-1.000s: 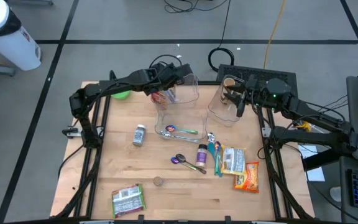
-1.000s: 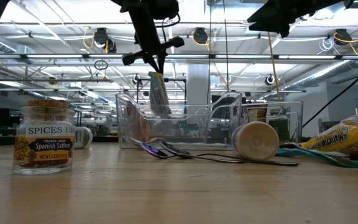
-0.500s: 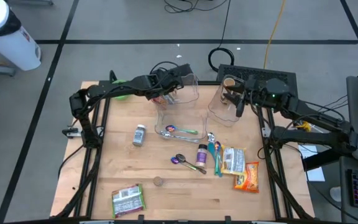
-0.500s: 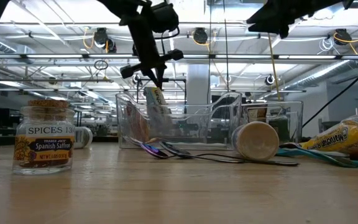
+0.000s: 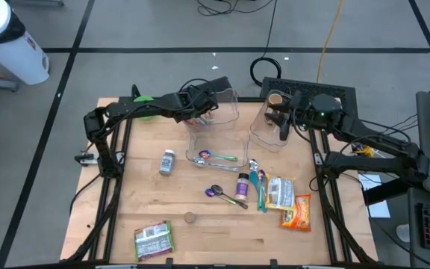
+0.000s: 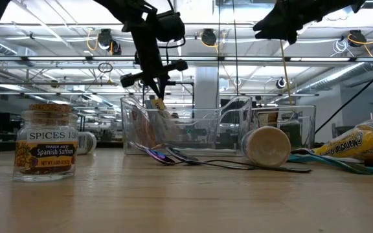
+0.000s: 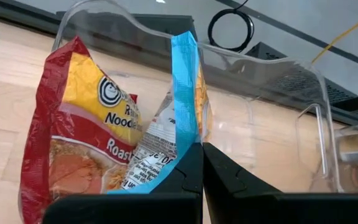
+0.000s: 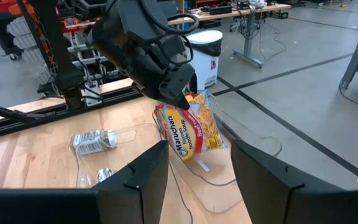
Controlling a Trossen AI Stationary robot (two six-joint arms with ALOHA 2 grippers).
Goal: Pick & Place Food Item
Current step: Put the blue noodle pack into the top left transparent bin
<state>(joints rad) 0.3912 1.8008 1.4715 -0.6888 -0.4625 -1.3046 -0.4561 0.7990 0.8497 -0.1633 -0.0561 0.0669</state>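
My left gripper point(image 5: 199, 112) is over the left clear bin point(image 5: 216, 128), shut on a food packet with a blue edge point(image 7: 180, 106). The packet also shows in the low view point(image 6: 160, 107), reaching down behind the bin wall. A red and yellow ramen packet point(image 7: 73, 137) stands in the same bin, leaning on its wall. My right gripper point(image 8: 197, 174) is open and empty above the right clear bin point(image 5: 272, 131); in the high view it is at the back right point(image 5: 283, 124). My left gripper pinches the packet's blue sealed edge point(image 7: 184, 142) between its two fingers. The fingers come from above, slanting down from the table's left. The packet hangs tilted below the fingers, its lower part inside the bin; whether it rests on the bin floor is hidden.
On the table in front of the bins lie spoons point(image 5: 215, 157), a small bottle point(image 5: 242, 183), a grey jar point(image 5: 168, 161), snack packets point(image 5: 288, 202) at the right, a green packet point(image 5: 154, 239) near the front edge and a spice jar point(image 6: 46, 142). A black box point(image 5: 312, 93) stands behind the right bin.
My left gripper has gone down and a little toward the table's left, staying shut on the blue-edged packet. The packet has sunk from above the bin's rim to behind its wall, next to the ramen packet. My right gripper has stayed open.
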